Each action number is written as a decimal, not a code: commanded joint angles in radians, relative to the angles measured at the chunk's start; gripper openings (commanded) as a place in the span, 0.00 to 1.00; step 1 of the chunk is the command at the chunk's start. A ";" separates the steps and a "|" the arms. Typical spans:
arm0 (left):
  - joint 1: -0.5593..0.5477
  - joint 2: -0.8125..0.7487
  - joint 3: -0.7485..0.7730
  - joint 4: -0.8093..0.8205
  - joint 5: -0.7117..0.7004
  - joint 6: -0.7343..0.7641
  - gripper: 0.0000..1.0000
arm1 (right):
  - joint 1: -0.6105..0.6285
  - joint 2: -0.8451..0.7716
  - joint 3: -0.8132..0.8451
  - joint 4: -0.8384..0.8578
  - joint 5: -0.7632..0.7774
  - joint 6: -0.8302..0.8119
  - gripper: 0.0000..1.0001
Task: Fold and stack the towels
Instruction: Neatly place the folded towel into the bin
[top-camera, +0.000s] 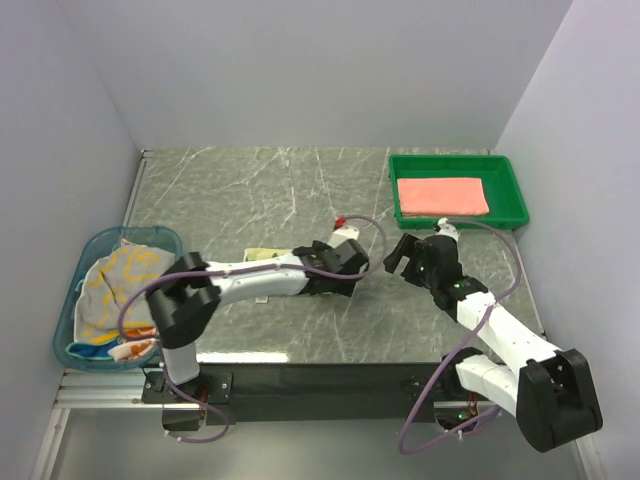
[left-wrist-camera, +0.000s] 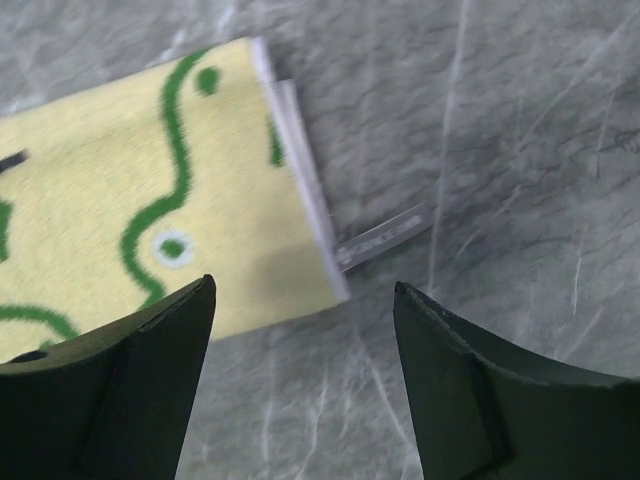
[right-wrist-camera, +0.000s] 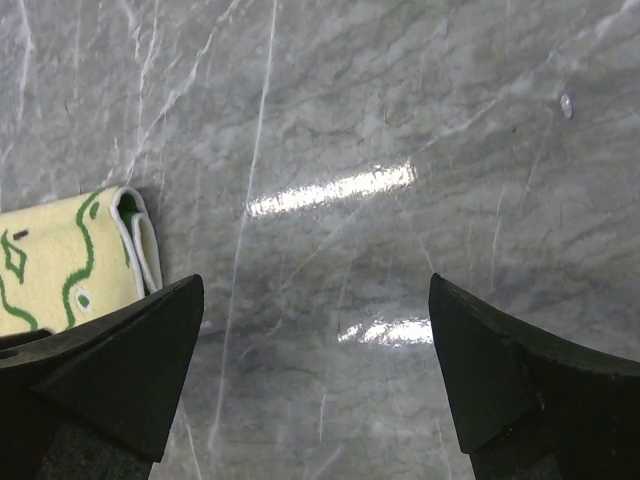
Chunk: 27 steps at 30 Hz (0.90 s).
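While left claw (left-wrist-camera: 302, 300) and right claw (right-wrist-camera: 315, 290) gape empty, yellow towel (left-wrist-camera: 120, 200) edge seems doubled.

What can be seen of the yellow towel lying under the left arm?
The yellow towel is soft terry-looking cloth, pale yellow with green wavy lines and dots, edged with a white hem. It is folded, layers showing at its end, and lies flat on the marble table. A small label sticks out sideways. The left gripper stands open above its corner, not clamping it.
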 joint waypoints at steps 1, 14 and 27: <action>-0.033 0.081 0.114 -0.069 -0.077 0.073 0.77 | -0.018 -0.030 -0.020 0.014 -0.030 -0.017 0.99; -0.047 0.265 0.228 -0.192 -0.112 0.074 0.62 | -0.041 -0.021 -0.056 0.061 -0.092 -0.017 0.98; -0.049 0.290 0.153 -0.193 -0.098 -0.038 0.02 | -0.041 0.021 -0.092 0.219 -0.281 0.075 0.96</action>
